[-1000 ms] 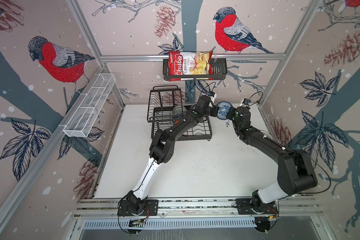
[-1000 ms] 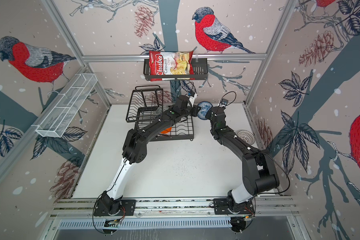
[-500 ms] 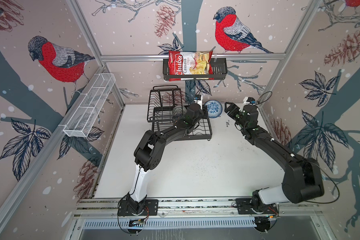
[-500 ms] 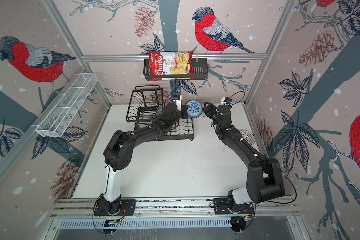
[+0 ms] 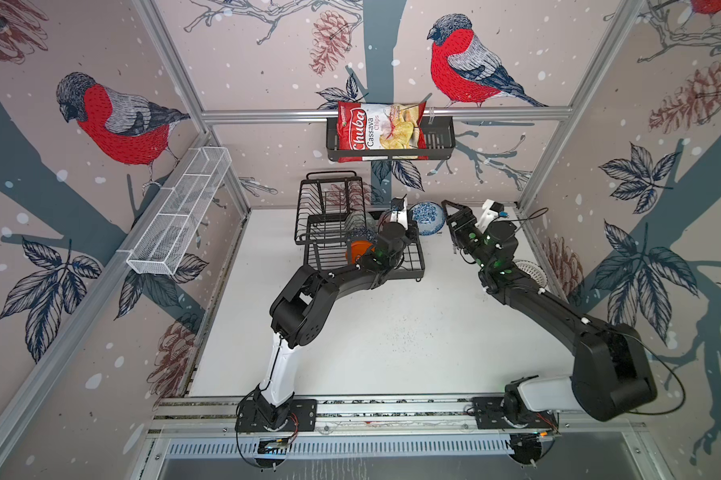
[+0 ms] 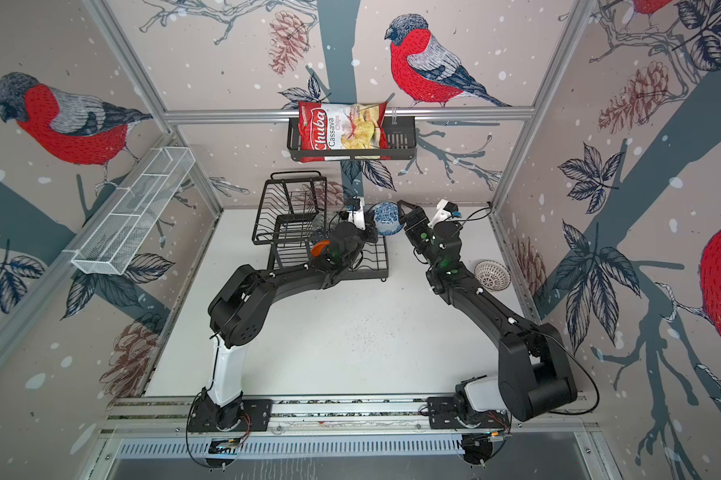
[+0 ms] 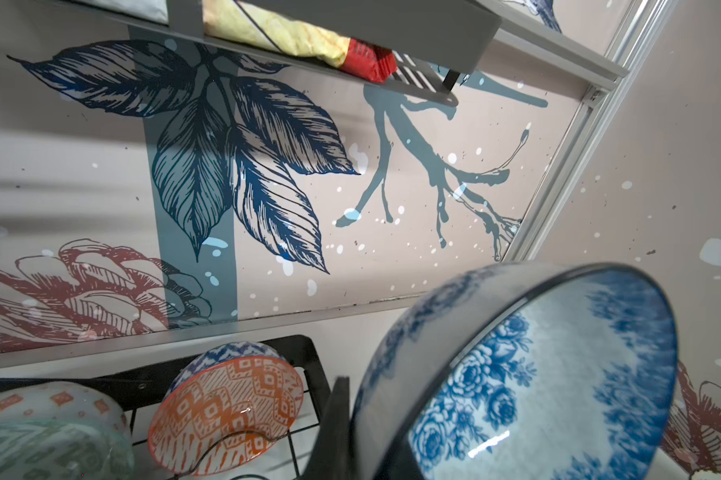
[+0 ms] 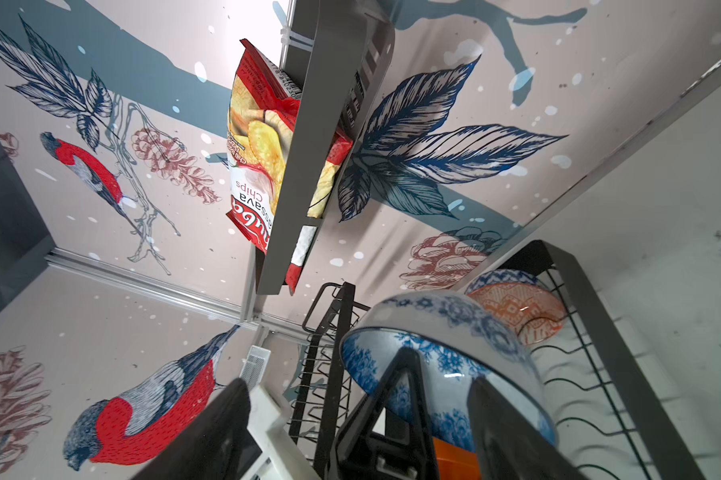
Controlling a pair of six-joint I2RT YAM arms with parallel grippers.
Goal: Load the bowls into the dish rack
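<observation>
— Wallpapered walls on three sides, red-breasted birds and pine cones; white table (image 5: 392, 340) below. What stands at the back?

— Large black wire two-tier dish rack (image 5: 329, 197), against the back wall, left of centre. Above it hangs a black wall basket (image 5: 441, 143) with a red bag of cassava chips (image 5: 375, 131). Long white mesh shelf (image 5: 180, 216) on the left wall.

— Your left pincer?

— My left gripper (image 5: 413, 228) is clamped tight on the wall of the blue-and-white floral ceramic bowl (image 5: 428, 217). In the left wrist view one dark finger (image 7: 333, 415) lies against its rim. Bowl tipped on edge, off the rack's far right corner, outside the wires.

— And the right?

— My right gripper (image 5: 449, 221) stands with jaws spread wide, empty, just beside that same bowl on its other side. Whether a tip touches the rim, I cannot tell.

— Other bowls?

— Noted in the rack: plain glossy orange bowl (image 5: 358, 249) on the lower tray, half hidden by my left arm. Salmon-orange patterned bowl (image 7: 225, 411) standing on edge between the wires. Grey-green patterned bowl (image 7: 47, 451) beside it. White lattice-patterned bowl (image 6: 491, 275) sits on the table near the right wall, well apart from the rack, close to my right arm.
</observation>
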